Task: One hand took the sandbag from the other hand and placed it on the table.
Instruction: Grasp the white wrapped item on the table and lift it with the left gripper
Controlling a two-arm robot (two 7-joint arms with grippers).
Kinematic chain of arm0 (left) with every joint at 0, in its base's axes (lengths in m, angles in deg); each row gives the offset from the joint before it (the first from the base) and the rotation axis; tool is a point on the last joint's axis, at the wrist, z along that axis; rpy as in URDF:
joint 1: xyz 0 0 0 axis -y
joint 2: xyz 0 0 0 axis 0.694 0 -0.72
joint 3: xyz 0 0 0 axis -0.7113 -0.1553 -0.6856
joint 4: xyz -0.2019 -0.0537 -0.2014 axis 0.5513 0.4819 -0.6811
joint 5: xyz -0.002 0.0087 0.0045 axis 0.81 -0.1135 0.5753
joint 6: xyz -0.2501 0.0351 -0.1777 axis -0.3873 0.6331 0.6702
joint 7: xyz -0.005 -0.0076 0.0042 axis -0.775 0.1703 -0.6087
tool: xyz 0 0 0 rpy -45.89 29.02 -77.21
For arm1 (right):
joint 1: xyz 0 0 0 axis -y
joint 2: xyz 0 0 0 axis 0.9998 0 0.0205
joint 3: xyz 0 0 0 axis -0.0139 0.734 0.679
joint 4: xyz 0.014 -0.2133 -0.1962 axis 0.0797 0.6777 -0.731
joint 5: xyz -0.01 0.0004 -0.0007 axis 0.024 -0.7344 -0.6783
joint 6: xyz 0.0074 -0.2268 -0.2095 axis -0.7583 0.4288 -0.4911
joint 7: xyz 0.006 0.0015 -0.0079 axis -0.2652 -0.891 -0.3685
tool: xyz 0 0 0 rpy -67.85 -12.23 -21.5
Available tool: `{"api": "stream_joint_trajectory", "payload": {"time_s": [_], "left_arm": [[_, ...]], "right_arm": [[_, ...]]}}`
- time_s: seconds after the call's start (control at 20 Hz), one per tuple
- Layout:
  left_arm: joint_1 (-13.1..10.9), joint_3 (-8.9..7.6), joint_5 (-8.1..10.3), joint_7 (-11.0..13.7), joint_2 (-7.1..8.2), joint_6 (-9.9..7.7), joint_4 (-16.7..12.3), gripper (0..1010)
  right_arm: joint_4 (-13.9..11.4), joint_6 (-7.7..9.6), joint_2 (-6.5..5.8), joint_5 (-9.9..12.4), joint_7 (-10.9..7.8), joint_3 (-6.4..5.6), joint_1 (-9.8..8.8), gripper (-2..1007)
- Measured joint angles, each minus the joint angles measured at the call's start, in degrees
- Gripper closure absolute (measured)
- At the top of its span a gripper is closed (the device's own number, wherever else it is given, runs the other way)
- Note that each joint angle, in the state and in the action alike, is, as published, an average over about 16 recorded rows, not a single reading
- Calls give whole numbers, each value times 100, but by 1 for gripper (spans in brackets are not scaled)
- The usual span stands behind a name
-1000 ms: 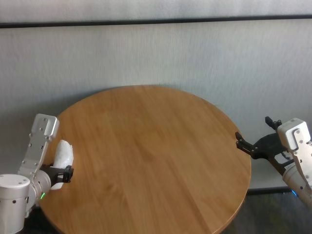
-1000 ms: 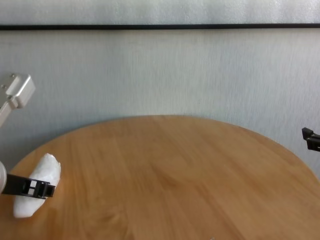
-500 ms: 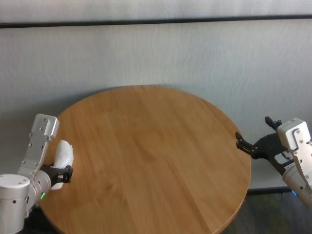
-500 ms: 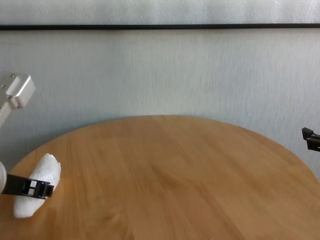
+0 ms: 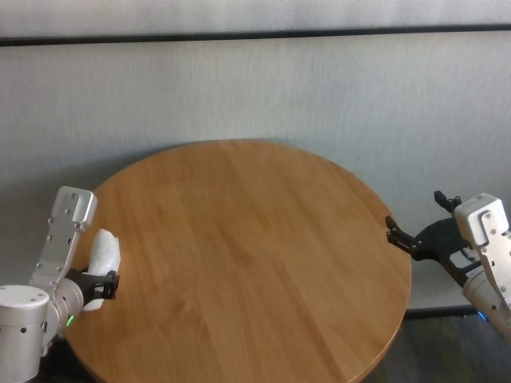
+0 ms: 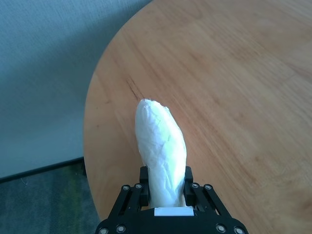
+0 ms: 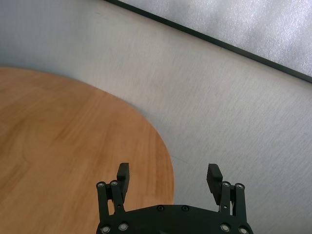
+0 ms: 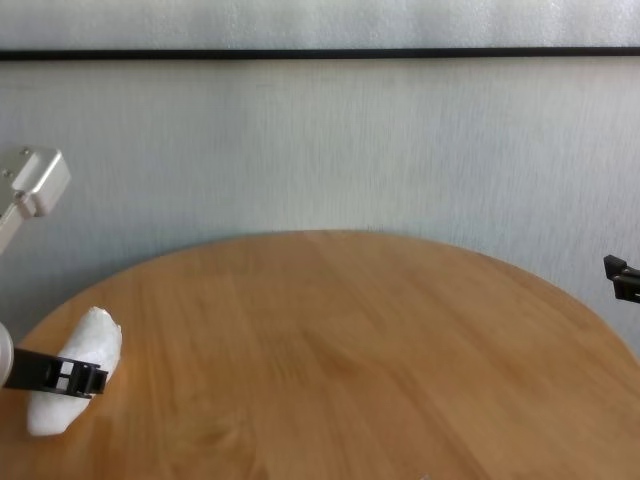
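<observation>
While pinched around its middle by the left pincer [image 6: 165, 192], white sandbag [image 5: 102, 255] is just inside the left rim of the round wooden desk [image 5: 239, 255], clear of the surface as far as the head view tells. Long axis running straight out from the fingertips, far end aimed across the desk toward the back, near end hanging behind the grip in the chest view. Fingers [image 8: 62, 376] clamped tight on either flank of the pouch. Green ring aglow at that wrist.

On the opposite side, right pincer [image 7: 168, 174] spread wide and holding nothing, poised just off the desk's right rim, tips pointing inward toward the middle. Blue glint low on that arm in the head view.

Between the two, the whole width of bare desk: sandbag well apart from the empty pincer, lying directly across from it to the left. Nearer arm by far the left, already gripping. Handover judged not yet begun. Likely need: both arms meeting over the middle, with the bag's free far end offered for the open fingers to close on crosswise. Risk, as a judgement: lumpy, slippery-looking pouch sagging or sliding if released before the second grip is firm.
</observation>
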Motion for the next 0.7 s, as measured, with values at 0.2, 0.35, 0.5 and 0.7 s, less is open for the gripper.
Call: {"api": "stream_joint_trajectory", "payload": {"time_s": [0.2,0.35,0.5,0.7], "left_arm": [[0,0,0,0,0,0,0,599],[0,0,0,0,0,0,0,599],[0,0,0,0,0,0,0,599],[0,0,0,0,0,0,0,599]], "right_arm": [[0,0,0,0,0,0,0,4],[0,0,0,0,0,0,0,4],[0,0,0,0,0,0,0,4],[0,0,0,0,0,0,0,4]]}}
